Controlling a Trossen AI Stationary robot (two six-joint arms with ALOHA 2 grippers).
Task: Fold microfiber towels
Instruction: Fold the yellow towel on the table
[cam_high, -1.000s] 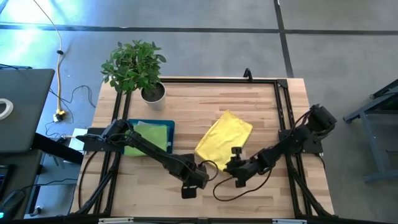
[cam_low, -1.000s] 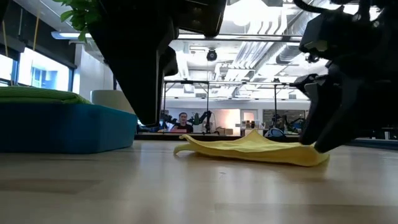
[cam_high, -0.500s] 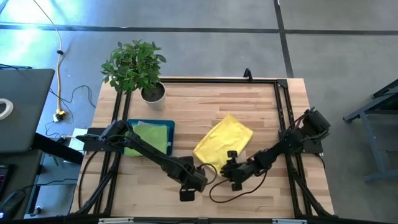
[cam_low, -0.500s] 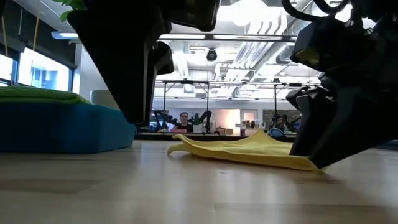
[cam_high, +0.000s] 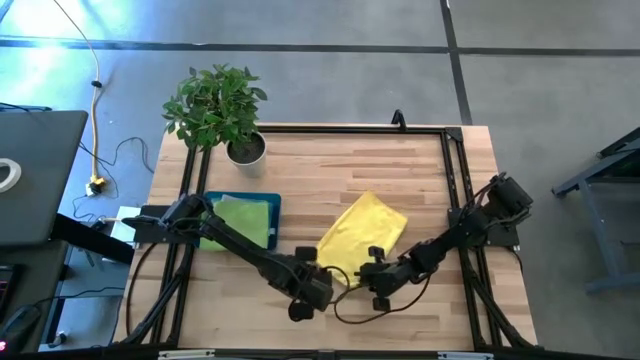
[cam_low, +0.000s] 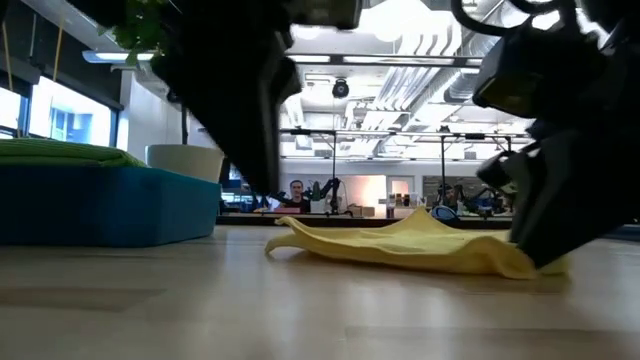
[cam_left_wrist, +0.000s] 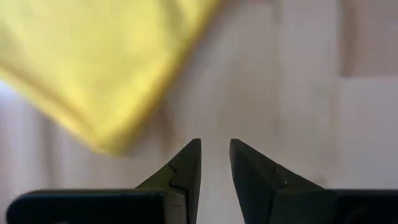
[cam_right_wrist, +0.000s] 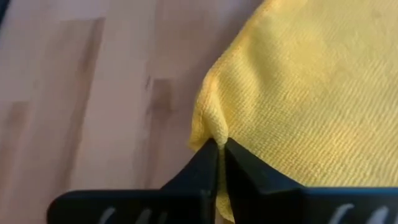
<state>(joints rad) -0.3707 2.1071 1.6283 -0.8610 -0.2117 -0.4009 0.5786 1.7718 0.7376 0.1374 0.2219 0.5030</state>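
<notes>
A yellow microfiber towel (cam_high: 362, 232) lies spread on the wooden table, right of the middle; it also shows as the yellow towel (cam_low: 420, 245) in the low view. My right gripper (cam_right_wrist: 219, 144) is shut on its near corner. My left gripper (cam_left_wrist: 215, 146) stands just left of that corner, a little above the table, slightly open with nothing between its fingers; the towel (cam_left_wrist: 106, 62) lies beyond them. A lime green towel (cam_high: 243, 218) rests in a dark teal tray (cam_high: 274, 203) at the left. My right gripper pinches a small raised fold at the yellow towel's near corner (cam_right_wrist: 213, 127) between its two fingertips. The fingers slant down onto it from the table's right side. The rest of the towel lies slack on the table.
A potted plant (cam_high: 218, 108) stands at the far left of the table. A black frame (cam_high: 455, 180) runs along the table's edges. Bare wood lies between the tray and the yellow towel and along the near edge.
My right gripper has gone a little toward the table's near edge, onto the towel's near corner, and taken hold of it. That corner now stands bunched up. My left gripper has shifted slightly toward the towel.
</notes>
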